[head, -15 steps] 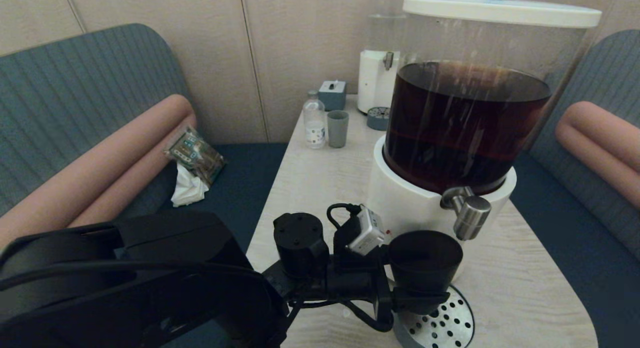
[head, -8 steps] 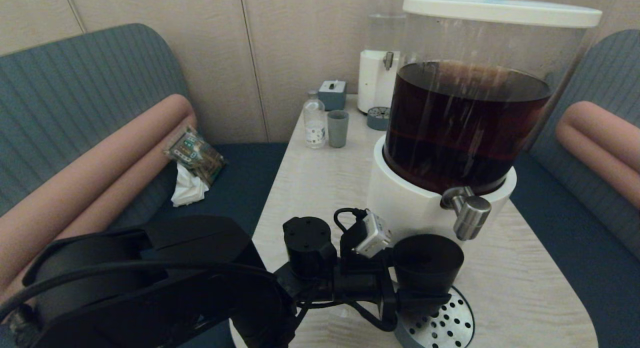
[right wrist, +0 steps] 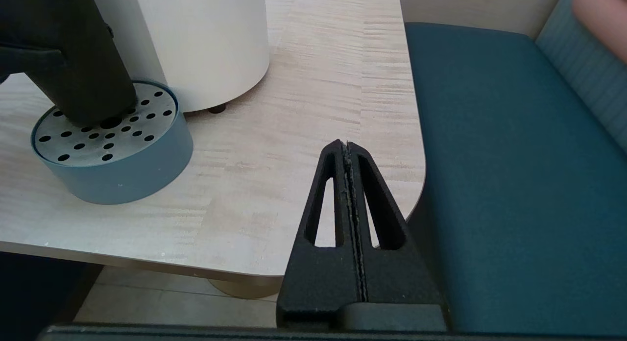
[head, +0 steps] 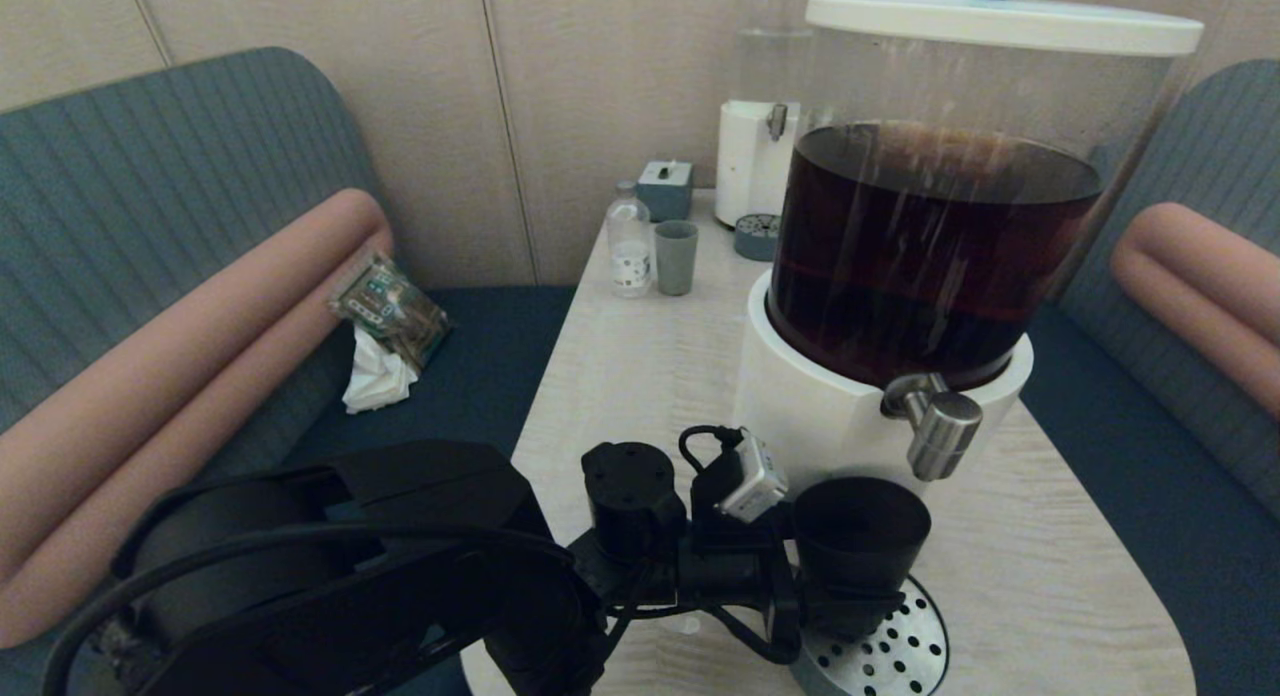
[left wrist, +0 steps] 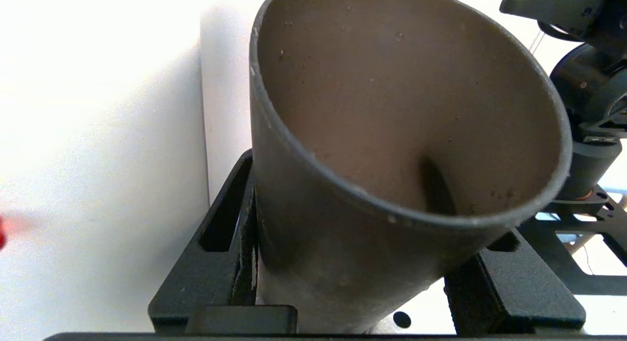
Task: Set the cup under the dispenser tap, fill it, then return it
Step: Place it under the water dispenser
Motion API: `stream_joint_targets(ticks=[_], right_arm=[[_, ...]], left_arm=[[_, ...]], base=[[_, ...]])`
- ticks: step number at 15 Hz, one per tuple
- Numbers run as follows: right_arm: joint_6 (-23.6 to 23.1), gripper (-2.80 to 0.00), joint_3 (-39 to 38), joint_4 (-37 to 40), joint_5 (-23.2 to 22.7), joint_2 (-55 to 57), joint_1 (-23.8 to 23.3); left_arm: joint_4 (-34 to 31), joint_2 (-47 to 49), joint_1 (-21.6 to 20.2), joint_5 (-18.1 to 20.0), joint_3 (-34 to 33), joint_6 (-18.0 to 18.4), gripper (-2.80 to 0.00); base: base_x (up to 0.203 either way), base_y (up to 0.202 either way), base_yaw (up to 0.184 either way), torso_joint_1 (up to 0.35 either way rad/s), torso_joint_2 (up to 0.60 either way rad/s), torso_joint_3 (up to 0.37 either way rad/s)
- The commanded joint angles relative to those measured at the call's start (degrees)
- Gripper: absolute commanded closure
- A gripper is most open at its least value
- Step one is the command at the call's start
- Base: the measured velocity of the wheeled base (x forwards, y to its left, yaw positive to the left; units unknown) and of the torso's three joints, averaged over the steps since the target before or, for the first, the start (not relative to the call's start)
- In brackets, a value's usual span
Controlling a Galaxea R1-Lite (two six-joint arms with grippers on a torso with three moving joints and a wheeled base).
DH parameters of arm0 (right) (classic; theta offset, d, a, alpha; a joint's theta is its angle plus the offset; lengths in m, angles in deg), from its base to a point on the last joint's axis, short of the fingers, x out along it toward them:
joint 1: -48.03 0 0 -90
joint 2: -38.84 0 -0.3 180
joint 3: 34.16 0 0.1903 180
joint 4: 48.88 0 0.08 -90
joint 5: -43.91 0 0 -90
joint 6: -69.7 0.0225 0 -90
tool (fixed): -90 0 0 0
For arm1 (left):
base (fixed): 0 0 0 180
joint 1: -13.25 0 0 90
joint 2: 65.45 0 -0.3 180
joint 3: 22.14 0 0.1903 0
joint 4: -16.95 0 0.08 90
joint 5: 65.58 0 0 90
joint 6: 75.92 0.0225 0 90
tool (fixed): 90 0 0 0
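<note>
You see the cup (head: 862, 536), a matte black-brown tapered tumbler, wider at its rim, clamped between the flat black fingers (left wrist: 215, 262) of the left gripper (head: 835, 601); its inside looks wet but empty, flecked with small droplets; its base stands on the perforated steel drip tray (head: 900, 648) with a blue-grey wall, at the near edge of the pale wood-grain table (head: 640, 376). The dispenser tap (head: 940, 431), a chunky brushed-steel cylinder, juts from the dispenser's round white base (head: 800, 406) just above and right of the cup's rim; the clear tank above holds dark brown liquid. Compared with a second ago, the cup and left arm have shifted slightly right, toward the tap. The right gripper (right wrist: 350, 208) hangs beyond the table's near right corner, its fingers pressed together on nothing.
</note>
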State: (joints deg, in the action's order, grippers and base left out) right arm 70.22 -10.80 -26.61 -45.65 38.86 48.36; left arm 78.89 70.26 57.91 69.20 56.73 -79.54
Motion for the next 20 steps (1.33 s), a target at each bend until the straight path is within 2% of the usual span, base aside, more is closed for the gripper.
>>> stream_joint_targets(ticks=[1, 14, 15, 20], right_arm=[[0.0, 0.0, -0.4, 0.0, 0.0, -0.3, 0.0], [0.0, 0.0, -0.4, 0.0, 0.0, -0.4, 0.0], [0.0, 0.0, -0.4, 0.0, 0.0, -0.3, 0.0], [0.0, 0.0, -0.4, 0.0, 0.0, -0.3, 0.0]], left_arm=[[0.3, 0.8, 0.0, 0.2, 0.1, -0.1, 0.0], [0.4, 1.0, 1.8, -0.6, -0.1, 0.0, 0.0], [0.4, 0.9, 1.9, -0.6, -0.1, -0.1, -2.8], [0.9, 0.1, 2.2, -0.7, -0.6, -0.7, -2.8]], base=[[0.0, 0.0, 0.0, 0.0, 0.0, 0.0], [0.0, 0.0, 0.0, 0.0, 0.0, 0.0], [0.0, 0.0, 0.0, 0.0, 0.0, 0.0], [0.0, 0.0, 0.0, 0.0, 0.0, 0.0]])
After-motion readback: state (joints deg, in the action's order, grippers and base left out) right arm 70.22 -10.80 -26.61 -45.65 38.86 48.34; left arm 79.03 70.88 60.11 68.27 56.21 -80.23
